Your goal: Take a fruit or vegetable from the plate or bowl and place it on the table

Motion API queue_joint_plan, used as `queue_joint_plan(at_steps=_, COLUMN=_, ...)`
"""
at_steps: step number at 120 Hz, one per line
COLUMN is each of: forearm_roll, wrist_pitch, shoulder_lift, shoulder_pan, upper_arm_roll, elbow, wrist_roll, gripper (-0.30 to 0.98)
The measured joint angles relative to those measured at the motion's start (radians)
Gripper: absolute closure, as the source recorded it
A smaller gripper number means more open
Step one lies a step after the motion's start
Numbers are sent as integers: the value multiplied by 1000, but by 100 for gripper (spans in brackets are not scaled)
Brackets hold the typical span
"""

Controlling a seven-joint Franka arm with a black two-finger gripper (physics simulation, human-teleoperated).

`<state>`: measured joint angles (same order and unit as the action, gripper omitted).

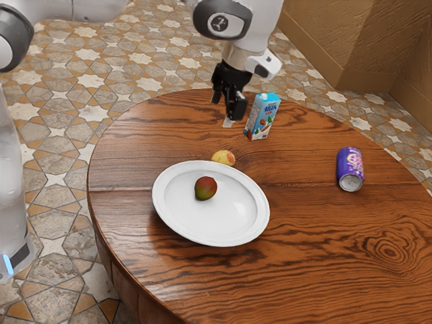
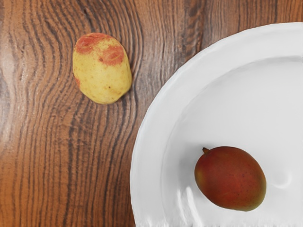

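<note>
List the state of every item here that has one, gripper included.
Gripper: open, raised above the table.
Mango: lying on the plate.
Plate: face up, holding the mango.
Potato: on the table, beside the plate.
Milk carton: standing upright.
Purple can: lying on its side; whether it is sealed, I can't tell.

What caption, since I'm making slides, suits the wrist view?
Mango on white plate; red-blotched potato on the wooden table.
</note>
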<state>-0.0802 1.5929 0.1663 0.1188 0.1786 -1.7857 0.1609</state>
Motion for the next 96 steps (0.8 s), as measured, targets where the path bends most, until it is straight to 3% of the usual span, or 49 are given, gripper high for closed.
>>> queue_joint_plan(at_steps=36, forearm_roll=93, wrist_pitch=164, shoulder_lift=63, shoulder_pan=3, upper_arm_roll=13, elbow=-176, wrist_roll=110, gripper=0)
queue_joint_plan(at_steps=64, forearm_roll=118, wrist_pitch=259, shoulder_lift=81, shoulder_pan=4, upper_arm_roll=17, elbow=-317, wrist_roll=184, gripper=0)
queue_joint_plan(at_steps=96, forearm_roll=139, wrist_pitch=324, shoulder_lift=64, shoulder_pan=3, upper_arm_roll=25, elbow=-345, wrist_roll=245, gripper=0)
